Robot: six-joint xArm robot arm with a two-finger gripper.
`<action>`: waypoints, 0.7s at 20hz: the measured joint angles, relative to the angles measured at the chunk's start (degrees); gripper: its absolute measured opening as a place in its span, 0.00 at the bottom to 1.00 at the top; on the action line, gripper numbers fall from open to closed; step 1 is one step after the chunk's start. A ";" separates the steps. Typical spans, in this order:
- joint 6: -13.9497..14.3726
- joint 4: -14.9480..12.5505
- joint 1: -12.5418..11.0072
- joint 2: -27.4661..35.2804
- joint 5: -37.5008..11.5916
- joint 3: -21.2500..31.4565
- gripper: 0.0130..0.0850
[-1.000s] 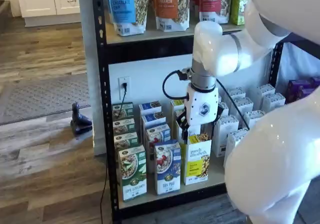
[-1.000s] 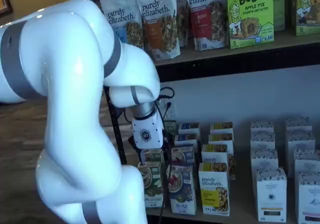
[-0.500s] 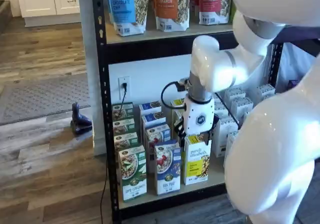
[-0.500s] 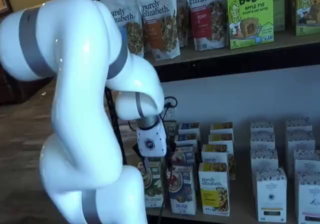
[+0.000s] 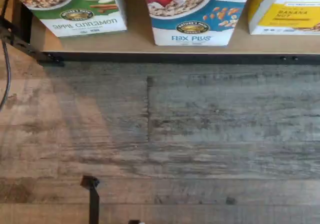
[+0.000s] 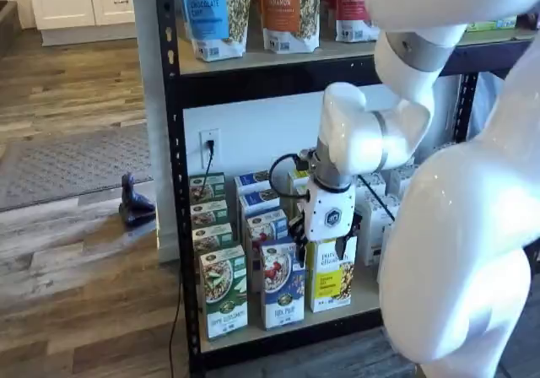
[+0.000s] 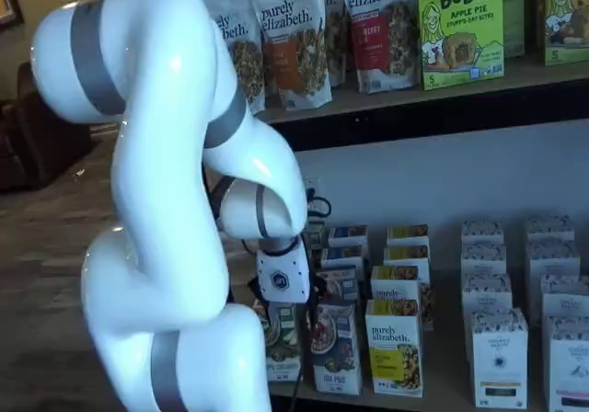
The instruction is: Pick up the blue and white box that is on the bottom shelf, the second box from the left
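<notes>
One white xArm (image 6: 396,99) leans before the bottom shelf (image 6: 363,298). Its gripper (image 6: 325,243) hangs just above the front row; its fingers are wide open. Between green-and-white box (image 6: 224,300) and yellow-and-white box (image 6: 331,275) stands the blue and white box (image 6: 283,283), untouched.

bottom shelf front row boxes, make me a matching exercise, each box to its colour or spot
Column one:
1. the blue and white box
2. the green and white box
3. the yellow and white box

Column two:
a. nearest the rack's upright with the power cable
b. partly behind the pincer in a shelf view
c. between the other two, bowl with red berries

Pairs: 1-c, 2-a, 3-b
</notes>
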 joint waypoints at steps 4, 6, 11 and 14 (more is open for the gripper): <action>0.28 -0.45 0.09 6.40 -4.96 -2.17 1.00; 1.08 -1.30 0.17 9.19 -6.40 -3.82 1.00; 2.25 -1.99 0.77 15.73 -7.79 -8.27 1.00; -0.11 0.57 0.96 19.32 -9.87 -9.98 1.00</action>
